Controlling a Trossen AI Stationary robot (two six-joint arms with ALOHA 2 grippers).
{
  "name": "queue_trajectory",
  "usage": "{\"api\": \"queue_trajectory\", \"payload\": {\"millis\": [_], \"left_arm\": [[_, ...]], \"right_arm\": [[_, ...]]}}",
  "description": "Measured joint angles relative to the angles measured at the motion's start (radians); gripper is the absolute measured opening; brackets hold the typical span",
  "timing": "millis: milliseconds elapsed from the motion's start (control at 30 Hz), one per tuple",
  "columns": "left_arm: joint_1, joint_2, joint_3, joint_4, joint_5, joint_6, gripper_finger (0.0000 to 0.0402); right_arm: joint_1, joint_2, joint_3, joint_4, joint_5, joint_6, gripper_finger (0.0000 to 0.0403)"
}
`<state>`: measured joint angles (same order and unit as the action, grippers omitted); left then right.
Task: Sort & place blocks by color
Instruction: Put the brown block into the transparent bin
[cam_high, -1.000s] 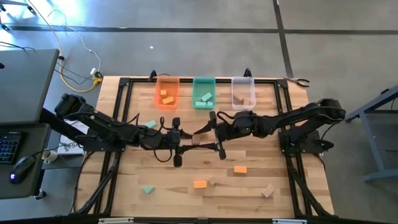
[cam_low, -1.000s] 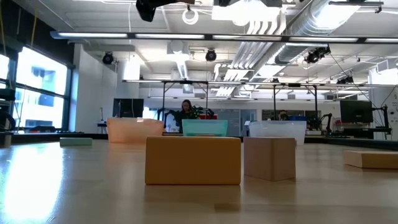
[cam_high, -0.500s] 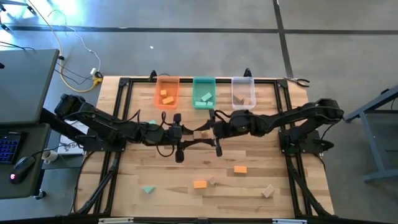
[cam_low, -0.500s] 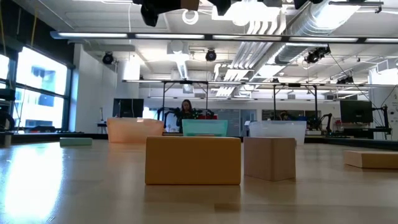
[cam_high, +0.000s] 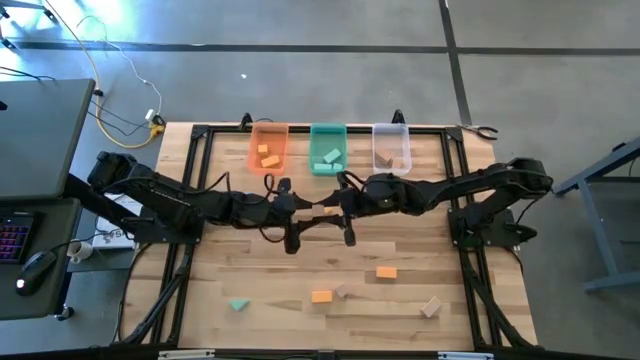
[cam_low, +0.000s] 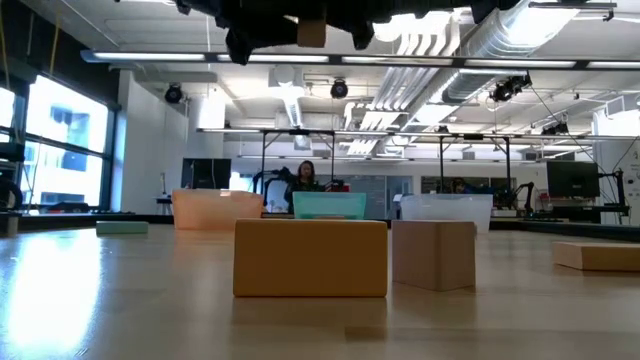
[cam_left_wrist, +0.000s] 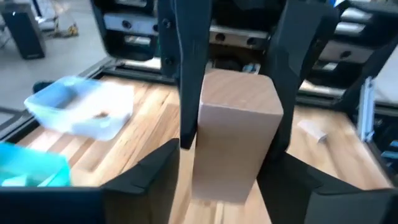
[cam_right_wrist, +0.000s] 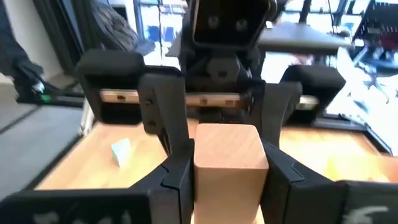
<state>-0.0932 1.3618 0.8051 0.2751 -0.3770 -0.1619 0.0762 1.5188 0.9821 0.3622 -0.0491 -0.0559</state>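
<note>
A pale wooden block (cam_left_wrist: 233, 137) hangs in the air over the table's middle, in front of the bins, between my two grippers, which face each other. My right gripper (cam_right_wrist: 227, 180) is shut on it. My left gripper (cam_left_wrist: 224, 177) stands open, one finger on either side of the block's other end, with a narrow gap showing. The high view shows the block (cam_high: 327, 210) between both hands, and the low view shows it (cam_low: 312, 33) high up. Other blocks lie on the table: orange ones (cam_high: 386, 271) (cam_high: 321, 296), a teal one (cam_high: 237, 303) and two wooden ones (cam_high: 431, 306). My right gripper pinches the block's two opposite side faces (cam_right_wrist: 200, 168) between its two fingers, at the end that faces the table's right. The fingers come in about level from the right side. The block is lifted clear of the table, and its other end reaches between the left gripper's fingers.
Three bins stand in a row at the far edge: orange (cam_high: 267, 150), green (cam_high: 327, 150) and clear (cam_high: 391, 148), each with blocks inside. A dark frame runs along the table's edges. A person shows in the room behind the table (cam_low: 304, 175).
Both hands have drawn together and shifted a little toward the far edge and down; in the low view the block has sunk into the picture. My right gripper has shut on the block, and my left gripper's fingers have spread off it.
</note>
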Motion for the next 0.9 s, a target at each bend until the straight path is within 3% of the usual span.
{"api": "queue_trajectory", "payload": {"millis": [300,633,900], "left_arm": [[0.027,-0.001,0.000,-0.209,-0.069,-0.048,0.0242],[0.034,-0.001,0.000,-0.412,-0.073,-0.046,0.0242],[0.034,-0.001,0.000,-0.513,-0.072,-0.074,0.0241]], "right_arm": [[-0.031,0.002,-0.002,-0.212,0.120,0.034,0.0104],[-0.112,0.002,-0.002,-0.540,0.360,0.141,0.0104],[-0.228,0.002,-0.002,-0.656,0.513,0.215,0.0104]]}}
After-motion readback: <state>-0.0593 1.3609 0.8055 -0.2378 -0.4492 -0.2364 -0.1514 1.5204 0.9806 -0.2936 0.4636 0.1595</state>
